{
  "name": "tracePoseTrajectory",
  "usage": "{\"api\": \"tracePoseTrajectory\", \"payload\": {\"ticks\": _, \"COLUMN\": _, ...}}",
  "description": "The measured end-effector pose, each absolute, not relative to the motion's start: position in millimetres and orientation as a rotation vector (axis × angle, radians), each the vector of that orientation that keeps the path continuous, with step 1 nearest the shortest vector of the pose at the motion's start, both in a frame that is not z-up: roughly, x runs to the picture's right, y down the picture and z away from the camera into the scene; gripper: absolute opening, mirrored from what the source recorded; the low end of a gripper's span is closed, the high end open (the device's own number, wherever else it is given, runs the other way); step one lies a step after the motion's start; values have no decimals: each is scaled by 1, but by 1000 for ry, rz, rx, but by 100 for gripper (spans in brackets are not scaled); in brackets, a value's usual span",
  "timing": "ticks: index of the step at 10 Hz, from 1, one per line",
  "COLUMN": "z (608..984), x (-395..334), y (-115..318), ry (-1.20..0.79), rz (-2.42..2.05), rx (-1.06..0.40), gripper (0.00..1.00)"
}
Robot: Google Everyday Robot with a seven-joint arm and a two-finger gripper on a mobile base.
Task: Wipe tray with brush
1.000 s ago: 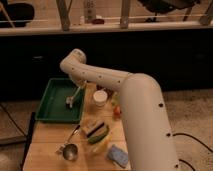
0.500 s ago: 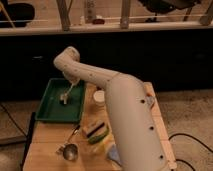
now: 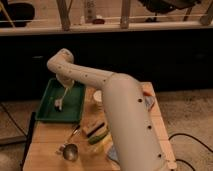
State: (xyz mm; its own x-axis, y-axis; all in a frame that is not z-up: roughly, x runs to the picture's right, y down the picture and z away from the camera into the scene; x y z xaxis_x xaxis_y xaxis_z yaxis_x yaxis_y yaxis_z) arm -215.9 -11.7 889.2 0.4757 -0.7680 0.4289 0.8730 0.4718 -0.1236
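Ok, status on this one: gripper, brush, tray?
Gripper above tray, near its middle. Brush just below it, within the tray rim. Ladle and sponge on table, outside tray.

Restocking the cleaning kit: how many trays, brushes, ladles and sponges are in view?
tray: 1
brush: 1, just beneath the tool, which is over the tray
ladle: 1
sponge: 1
Total: 4

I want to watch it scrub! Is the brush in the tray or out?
In. The brush shows against the green floor of the tray, just below the gripper, which is over the tray.
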Motion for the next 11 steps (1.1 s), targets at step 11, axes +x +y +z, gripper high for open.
{"api": "tracePoseTrajectory", "payload": {"ticks": 11, "z": 904, "x": -199, "y": -32, "ry": -300, "rz": -944, "rx": -279, "gripper": 2}}
